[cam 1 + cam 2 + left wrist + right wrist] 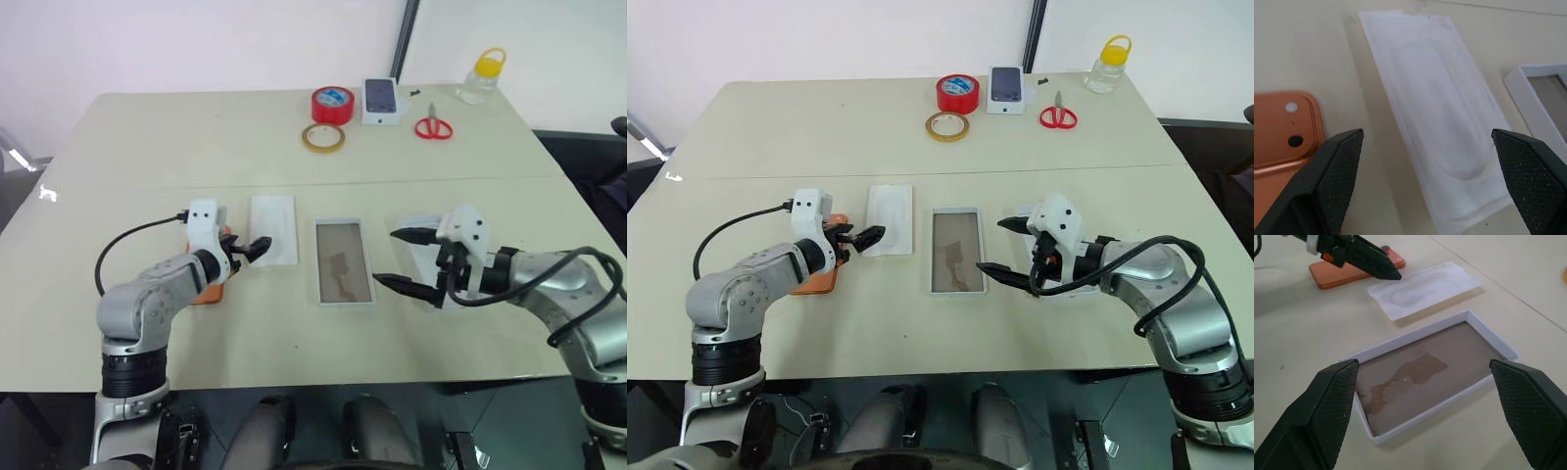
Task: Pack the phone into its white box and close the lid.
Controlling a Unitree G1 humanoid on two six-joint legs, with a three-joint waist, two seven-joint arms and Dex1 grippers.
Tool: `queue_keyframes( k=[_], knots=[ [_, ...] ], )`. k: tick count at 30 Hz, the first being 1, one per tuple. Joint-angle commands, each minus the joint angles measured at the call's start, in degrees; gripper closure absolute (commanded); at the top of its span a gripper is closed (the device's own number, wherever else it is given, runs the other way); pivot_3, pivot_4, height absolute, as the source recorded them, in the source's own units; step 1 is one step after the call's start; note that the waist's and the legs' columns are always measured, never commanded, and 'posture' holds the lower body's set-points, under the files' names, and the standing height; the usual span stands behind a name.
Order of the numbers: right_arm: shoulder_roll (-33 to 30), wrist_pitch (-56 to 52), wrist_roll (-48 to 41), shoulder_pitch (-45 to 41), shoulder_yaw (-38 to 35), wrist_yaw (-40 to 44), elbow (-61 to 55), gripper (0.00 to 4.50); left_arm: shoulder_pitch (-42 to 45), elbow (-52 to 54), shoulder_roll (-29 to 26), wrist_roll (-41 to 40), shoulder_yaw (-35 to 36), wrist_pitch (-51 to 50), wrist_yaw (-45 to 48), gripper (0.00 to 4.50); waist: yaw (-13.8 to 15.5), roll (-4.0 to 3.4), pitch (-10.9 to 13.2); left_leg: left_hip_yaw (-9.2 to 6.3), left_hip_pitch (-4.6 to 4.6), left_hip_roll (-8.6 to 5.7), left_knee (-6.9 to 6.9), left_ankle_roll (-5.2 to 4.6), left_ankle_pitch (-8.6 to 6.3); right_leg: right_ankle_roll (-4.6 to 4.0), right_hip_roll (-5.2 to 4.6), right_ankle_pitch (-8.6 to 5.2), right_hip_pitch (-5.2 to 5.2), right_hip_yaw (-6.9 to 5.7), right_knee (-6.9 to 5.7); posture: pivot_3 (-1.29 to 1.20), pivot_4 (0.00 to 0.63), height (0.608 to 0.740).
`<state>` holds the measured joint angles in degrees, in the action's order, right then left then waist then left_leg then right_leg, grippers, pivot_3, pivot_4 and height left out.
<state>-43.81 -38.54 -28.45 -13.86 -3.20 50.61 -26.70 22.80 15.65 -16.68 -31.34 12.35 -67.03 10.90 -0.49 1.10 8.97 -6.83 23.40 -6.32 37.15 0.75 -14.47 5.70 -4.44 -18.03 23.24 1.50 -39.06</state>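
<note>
Left gripper (865, 237): jaws spread wide and empty, fingers pointing toward the middle of the table; the tips hover above the near edge of the thin white insert.
Right gripper (1004, 248): jaws spread wide and empty, fingers pointing toward the robot's left, held just beside the right long side of the white box; in the right wrist view the two pads frame the tray between them.
Phone (1278, 127): orange, lying flat with its back up, a round lens and a pale dot showing in the corner; it sits under the left wrist, just left of the insert and apart from it.
Insert (891, 217): thin white moulded sheet with a shallow oval hollow, flat on the table between the phone and the white box.
White box (955, 251): shallow tray with white walls and a brownish, blotched floor, lying open at the centre of the near table, nothing inside.
Lid: a white edge shows behind the right gripper, mostly hidden; cannot tell more.
Far edge of the table (774, 127): red tape roll (958, 93), tan tape ring (947, 125), small white box with a dark phone picture (1006, 88), red scissors (1058, 116), clear jar with a yellow cap (1107, 65).
</note>
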Motion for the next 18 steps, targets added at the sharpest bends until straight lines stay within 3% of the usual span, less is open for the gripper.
queue_keyframes(
  k=[1,5,6,8,15,18],
  knots=[
    [0.71,0.46,-0.25,-0.84,1.28,-0.86,-2.4,0.01,0.98,0.72,0.17,-0.96,0.63,-3.78,-0.92,0.05,-0.04,0.0,0.0,0.0,0.0,0.0,0.0,0.0,0.0,0.0,0.0,0.0,0.0,0.0,0.0,0.0,0.15,0.74],
    [1.75,0.73,-0.52,-1.04,3.41,-1.4,-3.08,0.01,1.5,0.03,1.89,-0.99,2.18,-6.19,-2.72,0.05,-0.1,0.0,0.0,0.0,-0.01,0.0,-0.01,0.01,0.01,0.0,0.0,0.0,0.0,0.0,0.0,0.0,0.15,0.74],
    [2.12,1.0,-0.25,-0.9,4.26,-1.54,-3.32,0.0,1.61,0.21,2.79,-1.55,2.95,-7.04,-3.11,0.31,-0.08,0.0,-0.01,0.0,-0.01,0.01,-0.01,0.01,0.01,0.0,0.0,0.0,-0.01,0.0,0.0,0.0,0.15,0.74],
    [2.57,1.75,0.49,-0.54,5.55,-1.6,-3.42,0.0,1.86,0.91,4.88,-2.5,4.55,-8.49,-3.88,0.92,-0.04,0.0,-0.01,0.0,-0.01,0.0,-0.01,0.02,0.01,0.0,0.0,0.0,-0.01,0.0,0.0,0.0,0.15,0.74],
    [3.45,2.63,2.79,-1.71,9.58,-2.22,-3.17,0.0,2.07,1.8,8.91,-3.3,10.04,-11.58,-6.52,4.47,-0.12,0.03,-0.01,0.0,-0.01,0.0,0.0,0.05,0.03,0.0,0.01,0.0,0.0,-0.01,0.0,0.0,0.15,0.74],
    [1.87,4.99,7.18,-2.72,13.68,-0.92,-2.12,0.0,2.31,1.52,10.47,-3.78,13.47,-11.65,-8.1,4.47,-0.19,0.03,-0.02,0.01,-0.03,0.01,-0.01,0.07,0.04,0.0,0.02,0.0,-0.02,-0.01,0.0,0.0,0.15,0.74]
  ],
)
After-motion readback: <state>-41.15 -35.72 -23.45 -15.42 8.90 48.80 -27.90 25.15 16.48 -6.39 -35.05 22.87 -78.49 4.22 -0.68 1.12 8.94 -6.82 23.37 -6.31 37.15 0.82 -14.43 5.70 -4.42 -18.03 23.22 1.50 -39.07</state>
